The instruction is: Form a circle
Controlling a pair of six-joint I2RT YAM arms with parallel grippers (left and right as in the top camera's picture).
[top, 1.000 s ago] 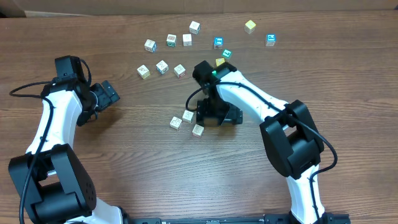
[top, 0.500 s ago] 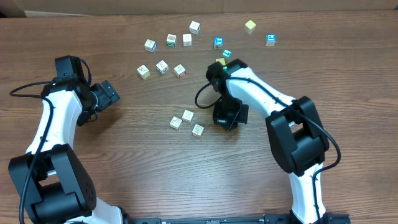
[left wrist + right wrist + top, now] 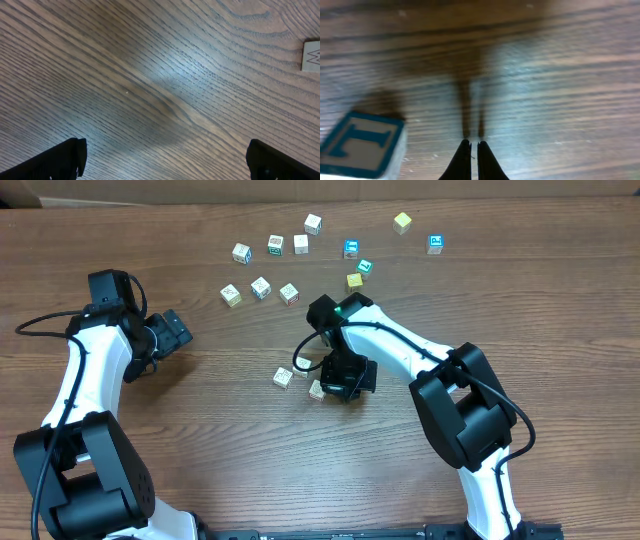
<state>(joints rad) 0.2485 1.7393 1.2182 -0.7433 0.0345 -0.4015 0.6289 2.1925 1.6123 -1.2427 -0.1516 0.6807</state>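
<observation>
the right gripper (image 3: 474,150) has swung back beside the circle (image 3: 284,377), so far just a small mid-table cluster, jaws now pinched together on nothing, probably to nudge it into shape, while the left gripper (image 3: 172,332) sits wide apart, well away.

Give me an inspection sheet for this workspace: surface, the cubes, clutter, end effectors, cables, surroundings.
Surface: wooden table, brown wood grain.
Job's things: toy cubes scattered at the far side, yellow cube among them; small cluster near centre; no circle formed.
Clutter: nothing seen.
End effectors: left end effector open, empty, over bare wood; right end effector shut, empty, beside a blue-lettered cube.
Cables: black cable at each arm; the right one loops by the cluster.
Surroundings: pale board beyond the far edge.
</observation>
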